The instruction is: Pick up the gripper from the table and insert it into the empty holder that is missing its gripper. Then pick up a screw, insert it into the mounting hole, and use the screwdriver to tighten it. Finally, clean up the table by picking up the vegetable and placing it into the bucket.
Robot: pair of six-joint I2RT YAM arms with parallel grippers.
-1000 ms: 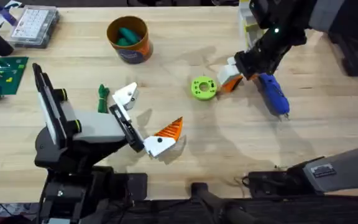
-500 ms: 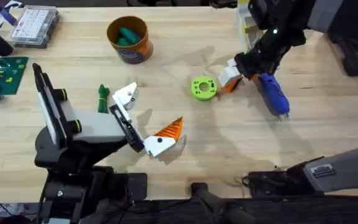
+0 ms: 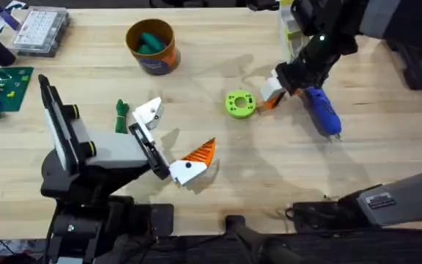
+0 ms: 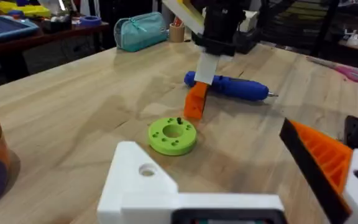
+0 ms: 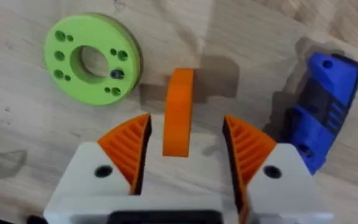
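The task looks to be at its very first step. The loose gripper (image 3: 271, 92), a bare orange finger, sits at the far right of the table, just right of the lime-green disc (image 3: 239, 103) and just left of the blue screwdriver (image 3: 321, 110). The right gripper (image 5: 180, 149) is down over it, pointing at the table. In the right wrist view its two orange-padded fingers (image 5: 127, 148) stand apart with the orange finger between them and a gap on each side, so I judge it straddled but not yet clamped; whether the piece is lifted off the wood I cannot tell.

The empty holder (image 3: 150, 112) is unfilled: the white angular bracket with its dark hole tips one jaw of the left arm, which lies low at the near left of the table, its jaws spread wide with nothing between them. Its other jaw carries the mounted orange finger (image 3: 199, 152).

Everything else remains to be done. The insertion has not begun, and the screwdriver lies flat on the table, untouched. What may be a small dark screw (image 4: 179, 121) sits on the disc, though it is too small to be sure. The dark green vegetable (image 3: 121, 115) lies on the table just left of the empty holder, and the bucket (image 3: 152, 46) stands at the far left-centre, already holding teal-green pieces (image 3: 149, 42).
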